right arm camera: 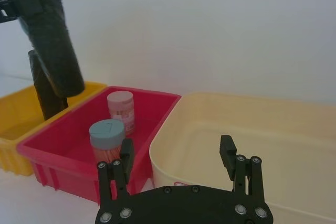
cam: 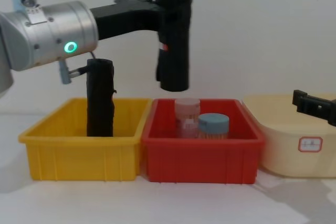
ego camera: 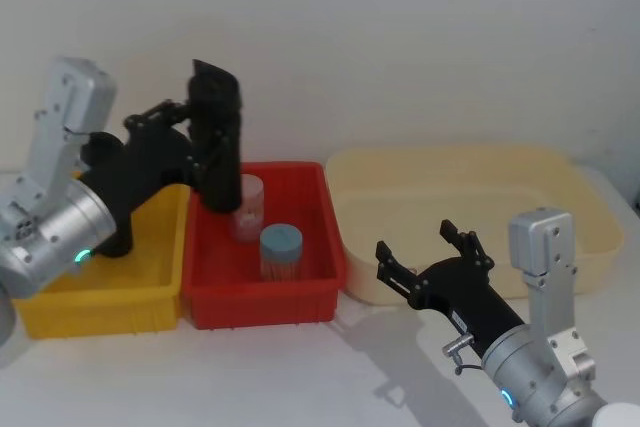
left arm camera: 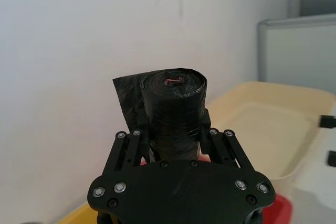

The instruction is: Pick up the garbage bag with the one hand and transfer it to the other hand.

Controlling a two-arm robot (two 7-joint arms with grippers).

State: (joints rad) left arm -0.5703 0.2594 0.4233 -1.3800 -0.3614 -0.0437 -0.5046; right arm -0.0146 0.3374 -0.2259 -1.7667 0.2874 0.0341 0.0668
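The garbage bag (ego camera: 218, 137) is a tall black roll held upright in the air above the left end of the red bin (ego camera: 265, 302). My left gripper (ego camera: 205, 142) is shut on its middle. From the chest, the garbage bag (cam: 174, 35) hangs clear above the jars, with the left gripper (cam: 167, 45) clamping its side. The left wrist view looks along the fingers (left arm camera: 131, 145) up to the roll's top end (left arm camera: 176, 85). My right gripper (ego camera: 418, 247) stands open and empty low at the front of the cream tub (ego camera: 450, 162), well apart from the bag (right arm camera: 50, 35).
A wrinkled black roll (cam: 100, 98) stands in the yellow bin (cam: 79, 156). The red bin (cam: 199, 150) holds a pink-capped jar (cam: 186, 111) and a blue-lidded jar (cam: 212, 125). The cream tub (cam: 294, 150) sits to the right, with the right gripper (cam: 314, 106) over it.
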